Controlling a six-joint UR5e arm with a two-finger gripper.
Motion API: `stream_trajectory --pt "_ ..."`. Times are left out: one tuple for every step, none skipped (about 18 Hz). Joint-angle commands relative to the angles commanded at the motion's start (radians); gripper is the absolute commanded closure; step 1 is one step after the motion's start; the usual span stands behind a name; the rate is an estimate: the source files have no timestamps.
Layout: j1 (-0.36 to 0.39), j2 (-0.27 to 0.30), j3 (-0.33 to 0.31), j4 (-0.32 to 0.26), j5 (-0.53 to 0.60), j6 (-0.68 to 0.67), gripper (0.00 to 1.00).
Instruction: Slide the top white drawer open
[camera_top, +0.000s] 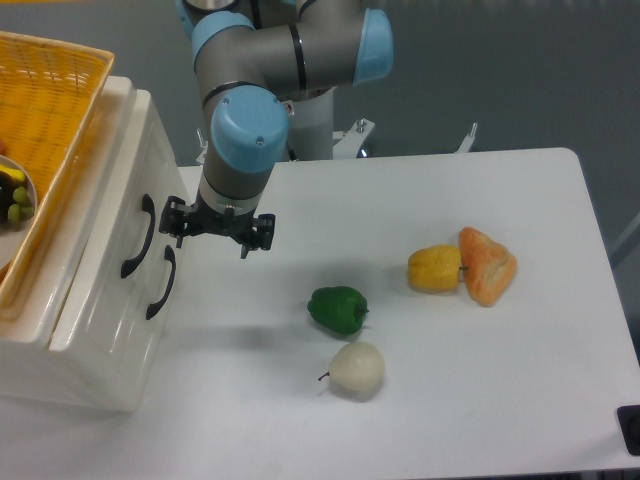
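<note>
Top white drawer (118, 222) shut, one of two; four foods tabled.

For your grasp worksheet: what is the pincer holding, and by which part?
Nothing. The pincer hangs open, empty, beside the top white drawer, its handle ungripped.

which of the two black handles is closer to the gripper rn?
The upper handle, on the top drawer. The gripper hangs level with it; the lower handle sits further down the cabinet front.
</note>
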Motion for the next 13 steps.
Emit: stream_trajectory --pt "-0.002 0.0 0.0 0.0 -0.002 0.0 0.0" --pt "-0.006 0.0 0.0 0.0 -0.003 0.0 0.0" --pt "-0.011 -0.002 0.0 -0.002 -0.003 0.0 0.0" --pt "-0.012 -0.003 0.0 -0.002 -0.003 0.0 0.0" --pt "-0.012 -0.005 0.0 -0.002 -0.003 0.0 0.0" --pt "-0.012 -0.006 0.0 -0.002 -0.005 0.0 0.0" --pt "-0.012 -0.008 0.0 -0.002 -0.018 0.0 0.0" --pt "-0.012 -0.009 0.0 -0.002 -0.035 0.0 0.0" --pt "-0.012 -0.009 0.0 -0.002 -0.044 0.002 0.0" --pt "-0.012 -0.009 0.0 -0.002 -0.048 0.002 0.0" --pt "-0.012 -0.008 0.0 -0.002 -0.048 0.002 0.0" --pt "-0.012 -0.006 0.0 -0.002 -0.048 0.002 0.0" --pt "-0.011 -0.005 0.0 -0.003 -0.048 0.002 0.0"
